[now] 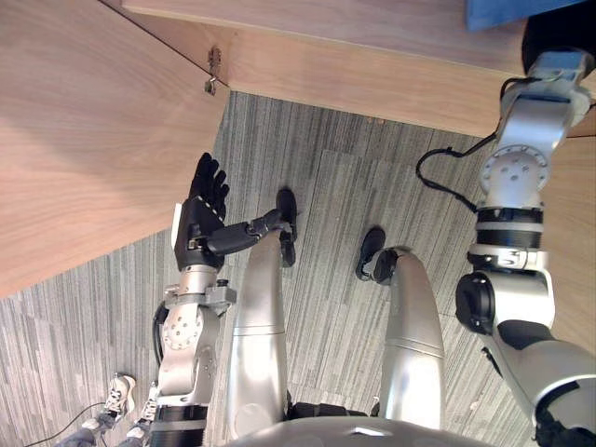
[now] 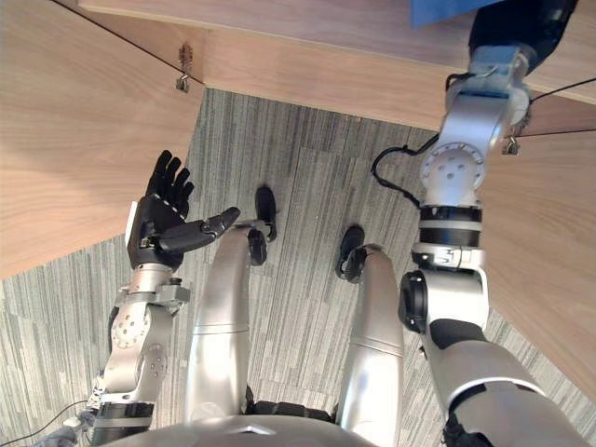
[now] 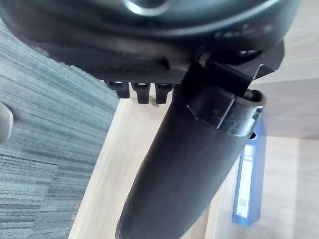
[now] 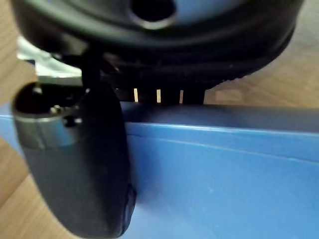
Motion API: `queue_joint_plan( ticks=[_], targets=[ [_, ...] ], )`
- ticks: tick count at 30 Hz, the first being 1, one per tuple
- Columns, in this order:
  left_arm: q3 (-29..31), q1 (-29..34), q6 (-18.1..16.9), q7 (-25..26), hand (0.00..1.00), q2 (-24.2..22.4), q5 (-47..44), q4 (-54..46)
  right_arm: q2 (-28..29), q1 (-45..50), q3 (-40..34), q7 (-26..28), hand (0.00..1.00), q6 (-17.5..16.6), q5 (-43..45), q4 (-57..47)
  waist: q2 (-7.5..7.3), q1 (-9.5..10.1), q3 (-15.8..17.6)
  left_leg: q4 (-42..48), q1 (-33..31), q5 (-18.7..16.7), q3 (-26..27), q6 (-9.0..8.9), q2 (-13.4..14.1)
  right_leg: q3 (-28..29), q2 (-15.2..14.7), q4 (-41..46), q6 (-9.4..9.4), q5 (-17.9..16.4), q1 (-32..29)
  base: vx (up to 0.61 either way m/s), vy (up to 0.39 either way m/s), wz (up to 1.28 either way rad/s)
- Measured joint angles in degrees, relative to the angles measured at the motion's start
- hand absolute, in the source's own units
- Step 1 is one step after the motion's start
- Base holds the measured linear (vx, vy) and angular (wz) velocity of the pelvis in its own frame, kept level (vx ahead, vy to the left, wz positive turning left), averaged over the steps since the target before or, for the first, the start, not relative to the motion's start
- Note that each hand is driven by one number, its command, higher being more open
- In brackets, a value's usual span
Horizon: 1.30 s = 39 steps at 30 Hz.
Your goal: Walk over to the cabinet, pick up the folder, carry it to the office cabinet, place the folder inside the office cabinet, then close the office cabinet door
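Note:
The blue folder [image 1: 507,11] stands on the wooden floor of the office cabinet [image 1: 372,56], at the far right. My right hand [image 1: 556,35] reaches up to it. In the right wrist view the thumb [image 4: 75,164] lies across the folder's blue face [image 4: 224,174] and the fingers sit behind its top edge, pinching it. My left hand [image 1: 200,223] is held up open beside the left cabinet door [image 1: 84,140], touching nothing. Past the left thumb, the left wrist view shows the folder [image 3: 249,184] upright inside the cabinet.
Both wooden cabinet doors stand open: the left one with its hinge [image 1: 213,73], and the right one [image 2: 549,251] beside my right arm. Grey striped carpet [image 1: 326,186] lies between them, below the cabinet's front edge.

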Motion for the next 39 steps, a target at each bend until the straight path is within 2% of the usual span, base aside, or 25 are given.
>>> queue_joint_plan(
  ticks=[4,9,10,16,22,34,37,39],
  targets=[
    [-0.3,0.2,0.0,0.6,1.00,0.1,-1.0,0.3,-2.1,-3.5,-1.2,-2.4,0.00,-0.9,2.3,3.5,0.05,0.47,0.0,-0.1,-0.4,0.3,-0.1,-0.16,0.0,-0.2,-0.1,0.2,-0.08,0.0,-0.5,-0.06,0.013,0.01],
    [-4.1,0.3,0.3,0.8,1.00,0.6,-1.0,3.9,-4.8,-7.3,-1.4,-5.7,0.00,-1.7,5.1,6.5,0.08,0.33,-0.1,-0.8,-0.8,1.1,-0.3,-0.22,-0.1,-0.7,-0.4,0.1,-0.20,0.1,-0.7,-0.02,0.002,0.05],
    [-4.5,0.3,0.4,0.9,1.00,0.6,-1.0,4.1,-4.9,-7.6,-1.5,-6.1,1.00,-1.9,5.5,6.7,0.08,0.33,-0.1,-1.0,-0.8,1.2,-0.3,-0.24,-0.2,-0.7,-0.4,0.1,-0.21,0.1,-0.8,-0.01,-0.002,0.08],
    [-5.3,0.3,0.5,2.0,1.00,0.6,-0.9,5.3,-6.3,-9.8,-2.3,-9.0,1.00,-2.5,7.0,7.6,0.08,0.33,-0.1,-2.7,-0.7,2.5,-0.7,-0.60,-0.7,-1.6,-0.7,-0.5,-0.57,0.3,-0.8,-0.01,-0.009,0.08],
    [-7.2,0.3,0.6,2.6,1.00,0.5,-0.8,6.6,-6.3,-10.2,-2.2,-10.0,1.00,-3.5,8.9,7.6,0.08,0.36,-0.1,-3.9,-0.3,3.4,-0.7,-0.87,-0.9,-1.8,-0.9,-0.7,-0.99,0.6,-0.8,-0.01,-0.002,0.02],
    [-7.2,0.3,0.8,2.6,1.00,0.7,-0.9,6.9,-6.3,-10.2,-0.4,-10.1,1.00,-4.0,8.8,7.6,0.11,-0.03,-0.1,-5.3,1.5,3.9,-0.4,-0.98,-0.7,-1.7,-0.6,-1.9,-1.34,1.0,0.4,0.00,0.000,0.00],
    [-7.2,0.3,0.9,2.6,1.00,1.0,-0.9,6.9,-7.8,-10.0,2.6,-10.1,1.00,-3.9,8.2,7.5,0.11,-0.21,-0.1,-5.4,1.7,3.9,-0.3,-0.98,-0.4,-1.6,-0.3,-2.3,-1.34,1.2,0.6,0.00,0.016,-0.05],
    [-7.2,0.3,0.9,2.6,1.00,1.0,-0.9,7.3,-9.7,-9.4,5.0,-9.6,1.00,-2.5,6.2,7.4,0.11,-0.47,-0.1,-5.5,1.7,3.9,-0.2,-0.98,-0.3,-1.6,-0.2,-2.6,-1.27,1.4,0.6,-0.01,0.022,-0.05]
  ],
)
